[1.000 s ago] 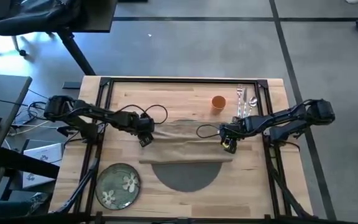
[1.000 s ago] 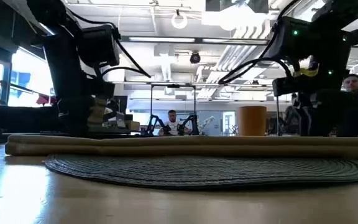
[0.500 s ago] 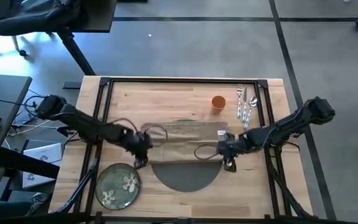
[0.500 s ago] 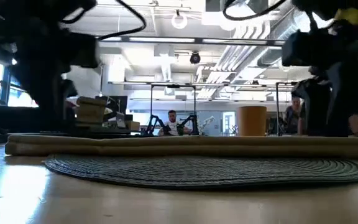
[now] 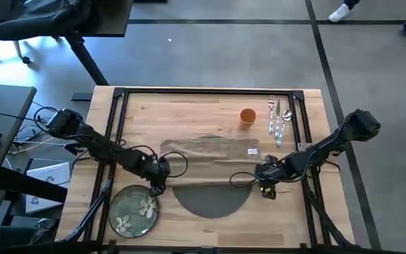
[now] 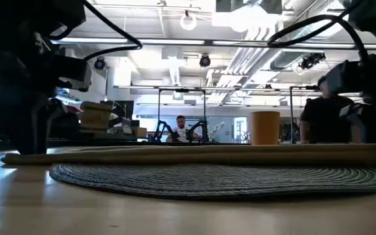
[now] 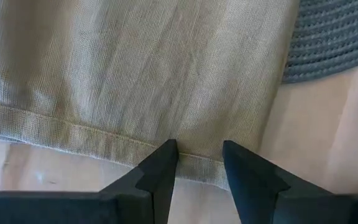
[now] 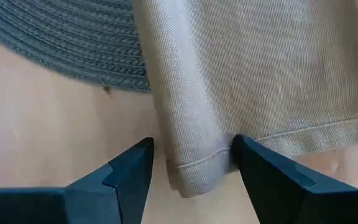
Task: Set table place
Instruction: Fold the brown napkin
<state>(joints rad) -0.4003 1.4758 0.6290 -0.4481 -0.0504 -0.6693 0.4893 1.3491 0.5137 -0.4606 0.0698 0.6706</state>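
Note:
The tan napkin point(image 5: 206, 159) lies spread flat over the far half of the round dark-grey placemat point(image 5: 210, 201) on the light-wood table point(image 5: 189, 113). My left gripper point(image 7: 197, 152) is open at the napkin's near left hem, a short stretch of hem between its fingertips. My right gripper point(image 8: 191, 149) is open at the near right corner, which lies slightly curled between its fingers. The green flowered plate point(image 5: 134, 209) sits near left on the table. The orange cup point(image 5: 247, 116) and the silver cutlery point(image 5: 279, 120) are at the far right. My left gripper points down at the napkin's left hem point(image 7: 194, 163), which lies flat and unpinched between the tips; whether the tips touch it I cannot tell. My right gripper points down over the napkin's near right corner point(image 8: 194, 174); one finger point(image 8: 247, 155) borders the cloth, touching or not I cannot tell.
Black frame rails point(image 5: 118, 127) run along the table's left, right and far sides. Bare wood lies between the napkin and the far rail. In the low view the cup point(image 6: 264, 127) stands behind the napkin, and people point(image 6: 180, 127) show in the room beyond.
Both grippers have gone toward the table's near edge and down, from over the napkin's left and right ends to its near corners. The napkin stays across the placemat's far half.

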